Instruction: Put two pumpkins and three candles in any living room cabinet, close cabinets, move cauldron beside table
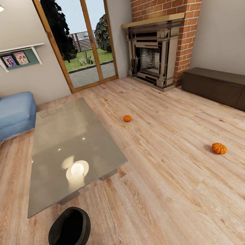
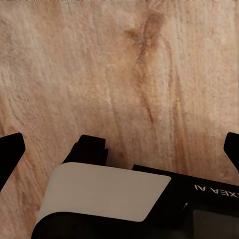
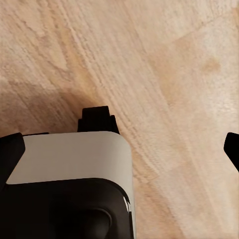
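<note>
Landmark: glass-topped table, living room.

- Pumpkins, two: nearer-the-fireplace pumpkin on the floor just off the table's long side; second pumpkin well apart from the table, on open floor toward the cabinet. Neither stowed.
- Cabinet: along the right-hand wall, right of the fireplace, fronts appear flush and shut.
- Candles: none identified.
- Cauldron: on the floor just beside the table's near end; likely already satisfies its placement.
- Left gripper: fingers spread, empty, over floor.
- Right gripper: fingers spread, empty.

Status: judged early; all stowing outstanding.
</note>
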Tool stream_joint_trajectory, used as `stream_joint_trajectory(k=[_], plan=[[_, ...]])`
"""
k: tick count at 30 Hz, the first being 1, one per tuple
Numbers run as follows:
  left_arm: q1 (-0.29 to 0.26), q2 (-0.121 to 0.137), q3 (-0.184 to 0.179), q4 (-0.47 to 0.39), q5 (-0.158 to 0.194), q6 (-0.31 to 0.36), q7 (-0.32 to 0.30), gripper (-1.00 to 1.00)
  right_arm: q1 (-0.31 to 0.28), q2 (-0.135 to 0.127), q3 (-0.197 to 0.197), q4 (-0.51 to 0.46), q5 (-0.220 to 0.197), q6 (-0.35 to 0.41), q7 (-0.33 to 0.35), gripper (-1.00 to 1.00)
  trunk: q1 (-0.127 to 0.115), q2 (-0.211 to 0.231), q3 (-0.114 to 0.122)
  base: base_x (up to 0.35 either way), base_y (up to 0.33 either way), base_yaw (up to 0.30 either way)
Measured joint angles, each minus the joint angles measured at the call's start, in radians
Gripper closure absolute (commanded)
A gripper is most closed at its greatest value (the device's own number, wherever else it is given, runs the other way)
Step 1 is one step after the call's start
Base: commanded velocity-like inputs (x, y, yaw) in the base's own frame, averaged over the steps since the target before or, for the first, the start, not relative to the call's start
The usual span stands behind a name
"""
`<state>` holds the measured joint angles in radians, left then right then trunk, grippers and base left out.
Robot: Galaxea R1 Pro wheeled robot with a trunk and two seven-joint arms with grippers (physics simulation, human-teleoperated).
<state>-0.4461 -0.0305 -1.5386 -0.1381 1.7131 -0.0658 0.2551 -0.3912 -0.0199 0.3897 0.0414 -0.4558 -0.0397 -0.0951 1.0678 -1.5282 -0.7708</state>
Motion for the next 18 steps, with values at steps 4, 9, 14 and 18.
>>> stream_joint_trajectory(k=[4, 9, 14, 18], plan=[[0.000, 0.000, -0.001, -0.004, 0.000, 0.002, -0.001, -1.00, 0.000, 0.001, 0.000, 0.000, -0.002, 0.000, 0.000, -1.00, 0.000, 0.000, 0.000, 0.000, 0.000, 0.000], [0.001, 0.001, -0.001, -0.004, 0.001, 0.003, -0.001, -1.00, 0.000, 0.004, 0.000, -0.004, -0.006, 0.000, 0.002, -1.00, 0.000, 0.000, 0.000, 0.000, 0.000, 0.000], [0.001, 0.001, -0.002, -0.002, -0.001, 0.002, -0.001, -1.00, 0.000, 0.049, -0.003, -0.012, -0.003, -0.002, 0.006, -1.00, 0.000, 0.000, 0.000, 0.000, 0.000, 0.000], [0.001, 0.000, -0.002, -0.005, -0.001, 0.003, -0.001, -1.00, 0.000, 0.064, -0.003, -0.016, -0.003, -0.032, 0.008, -1.00, 0.000, 0.000, 0.000, 0.000, 0.000, 0.000]])
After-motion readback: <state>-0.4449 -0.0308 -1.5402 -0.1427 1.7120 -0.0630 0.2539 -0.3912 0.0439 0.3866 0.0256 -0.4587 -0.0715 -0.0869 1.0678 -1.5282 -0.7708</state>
